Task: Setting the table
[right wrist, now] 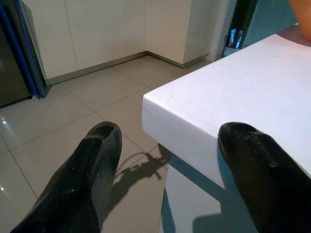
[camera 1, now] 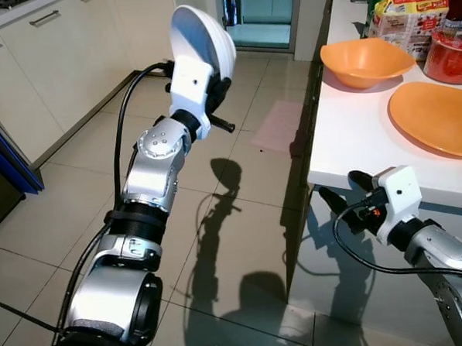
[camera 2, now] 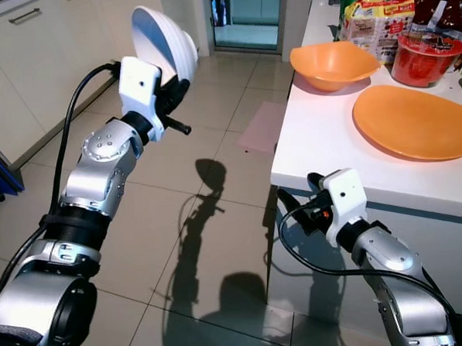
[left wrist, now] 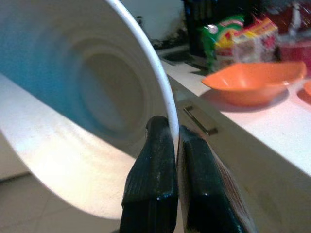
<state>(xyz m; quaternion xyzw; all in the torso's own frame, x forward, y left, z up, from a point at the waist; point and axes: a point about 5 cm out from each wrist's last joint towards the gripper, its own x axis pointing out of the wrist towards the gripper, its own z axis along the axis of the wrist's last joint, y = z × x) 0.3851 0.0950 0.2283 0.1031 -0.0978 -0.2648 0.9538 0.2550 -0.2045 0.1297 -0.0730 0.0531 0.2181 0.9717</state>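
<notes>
Gripping white bowl (camera 1: pixel 204 36), orange dishes (camera 1: pixel 367 60) tabled

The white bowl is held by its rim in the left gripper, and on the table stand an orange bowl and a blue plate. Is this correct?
Not quite: the plate is orange, not blue, as the right eye view shows. The rest holds: the left gripper pinches the white bowl by its rim, and an orange bowl stands on the table.

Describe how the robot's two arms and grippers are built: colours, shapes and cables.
Both arms are silver metal with rounded, bolted joints and black bands. Each wrist carries a white boxy block with a small dark dot. A thick black cable loops along each arm. The left gripper and right gripper each have two long, glossy black fingers with rounded tips.
</notes>
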